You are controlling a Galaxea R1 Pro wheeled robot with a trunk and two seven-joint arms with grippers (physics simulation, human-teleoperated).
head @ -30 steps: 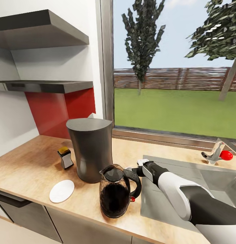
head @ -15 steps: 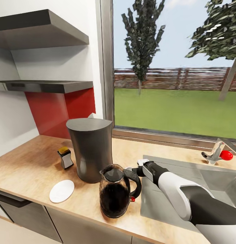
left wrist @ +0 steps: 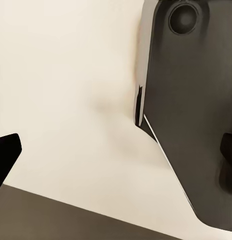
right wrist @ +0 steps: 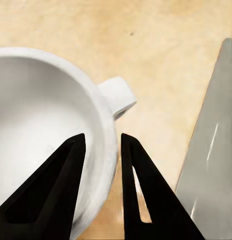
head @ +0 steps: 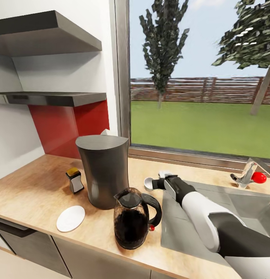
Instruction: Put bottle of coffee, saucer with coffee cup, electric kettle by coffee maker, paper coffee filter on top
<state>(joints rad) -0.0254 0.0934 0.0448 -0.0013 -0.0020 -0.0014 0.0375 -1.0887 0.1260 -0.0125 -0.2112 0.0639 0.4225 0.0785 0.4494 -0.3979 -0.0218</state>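
Since the earlier frames, the right gripper (right wrist: 100, 145) has been pulled back from the kettle (head: 133, 219) handle and closed astride the cup (right wrist: 43, 125) rim. Cup is upright above the countertop (head: 30, 186) beside the sink (head: 243, 205), handle pointing sinkward; right arm is stretched forward.

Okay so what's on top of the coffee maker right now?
A bit of white peeks over the back edge of the coffee maker, likely the paper coffee filter. The near rim hides most of it, so how it sits is unclear.
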